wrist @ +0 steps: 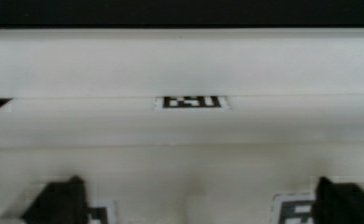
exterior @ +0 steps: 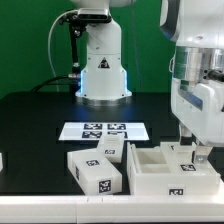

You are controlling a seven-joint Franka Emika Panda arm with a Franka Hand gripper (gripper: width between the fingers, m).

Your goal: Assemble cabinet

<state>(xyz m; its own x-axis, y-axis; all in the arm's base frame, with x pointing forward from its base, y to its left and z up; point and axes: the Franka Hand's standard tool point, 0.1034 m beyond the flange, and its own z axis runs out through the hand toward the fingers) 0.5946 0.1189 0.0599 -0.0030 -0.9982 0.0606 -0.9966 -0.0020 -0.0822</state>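
Cabinet (exterior: pixel 150 180): white, on the black table (exterior: pixel 40 120), just beside tagged blocks (exterior: pixel 95 168).
My gripper (exterior: pixel 192 152): fingers (wrist: pixel 63 200) spread wide, low over its wall.

The white cabinet (wrist: pixel 179 60) fills the view, one tag (wrist: pixel 193 101) on it, dark jaws standing wide apart

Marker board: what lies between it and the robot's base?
Nothing: in the exterior view, only bare black table separates the marker board from the robot's base.
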